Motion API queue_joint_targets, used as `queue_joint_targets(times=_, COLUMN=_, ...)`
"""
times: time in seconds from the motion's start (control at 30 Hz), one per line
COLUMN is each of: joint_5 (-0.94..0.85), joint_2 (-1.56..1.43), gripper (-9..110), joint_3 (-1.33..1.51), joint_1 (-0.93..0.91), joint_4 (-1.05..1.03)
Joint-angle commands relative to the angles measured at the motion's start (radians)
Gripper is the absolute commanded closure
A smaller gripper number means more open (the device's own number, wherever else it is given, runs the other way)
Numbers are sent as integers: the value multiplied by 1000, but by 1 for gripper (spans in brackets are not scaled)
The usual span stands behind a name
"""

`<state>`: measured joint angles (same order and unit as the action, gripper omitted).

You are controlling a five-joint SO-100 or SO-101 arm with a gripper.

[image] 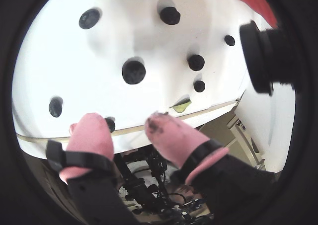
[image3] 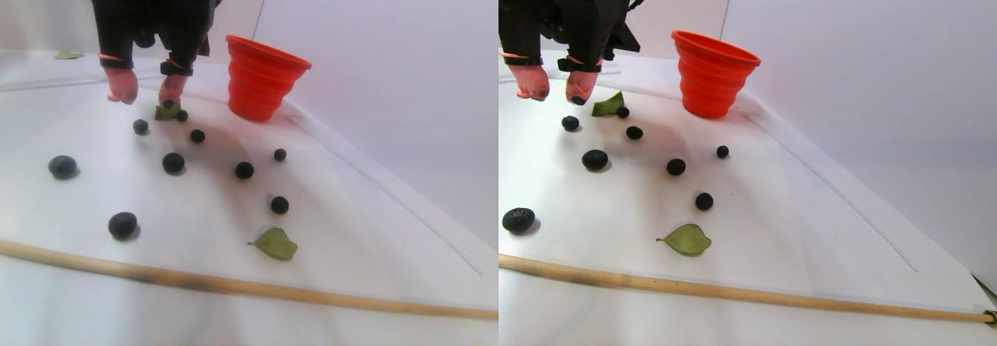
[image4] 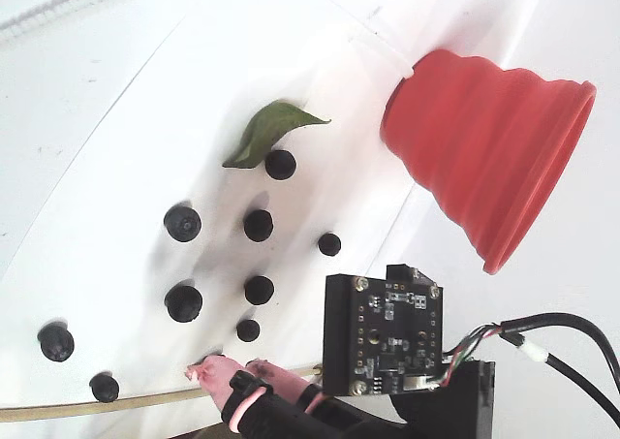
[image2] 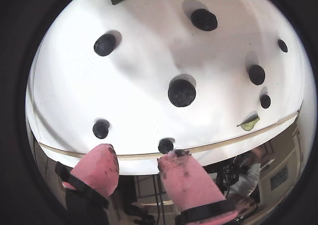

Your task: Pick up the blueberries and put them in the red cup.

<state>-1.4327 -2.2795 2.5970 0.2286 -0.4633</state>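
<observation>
White counter (image3: pixel 374 229) meets a pale wall. Dark round blueberries (image3: pixel 173 162) lie scattered near the ribbed red cup (image3: pixel 261 81). Tool (image3: pixel 146 90) hangs released, empty.

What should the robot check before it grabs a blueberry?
1. Jaws open: ok. The gripper has its pink fingers apart, with nothing between them.
2. Blueberry lined up: not ok. The nearest blueberry sits beside one finger, not in the middle of the gap.
3. Low enough to pinch: cannot tell. No view shows clearly how high the fingertips are above the white table.
4. Red cup ready: ok. The red cup stands upright with its mouth open.
5. Room in the cup: cannot tell. Its inside is hidden.
</observation>
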Motion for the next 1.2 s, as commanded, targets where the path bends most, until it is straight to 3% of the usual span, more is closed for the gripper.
queue_joint_targets(times=0.0, joint_5=6, joint_2=37, gripper=85, joint_3=0, joint_1=5, joint_4=74)
queue_joint_targets(times=1.17, joint_5=3, joint_2=296, gripper=82, joint_3=-149, joint_1=48, joint_4=356)
